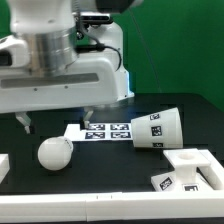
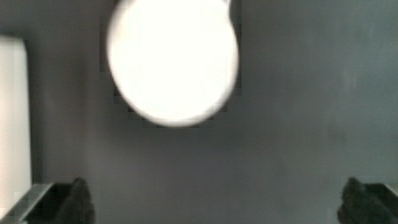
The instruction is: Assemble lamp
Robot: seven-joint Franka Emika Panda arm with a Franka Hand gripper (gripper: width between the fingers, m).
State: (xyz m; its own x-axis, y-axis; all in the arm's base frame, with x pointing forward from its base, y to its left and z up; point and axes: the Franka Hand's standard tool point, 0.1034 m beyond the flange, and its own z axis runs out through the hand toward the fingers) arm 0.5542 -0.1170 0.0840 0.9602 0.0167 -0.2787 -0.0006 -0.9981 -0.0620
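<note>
The round white bulb lies on the dark table at the exterior view's left. In the wrist view it is a blurred white oval. My gripper hangs above the bulb, open and empty. Its dark fingertips stand wide apart in the wrist view, with only bare table between them, and the bulb lies beyond the gripper. The tapered shade lies on its side at the exterior view's right. The low angular base sits at the front right.
The marker board lies flat between bulb and shade. A white block sits at the exterior view's left edge; a white edge also shows in the wrist view. The arm's large white body fills the upper left.
</note>
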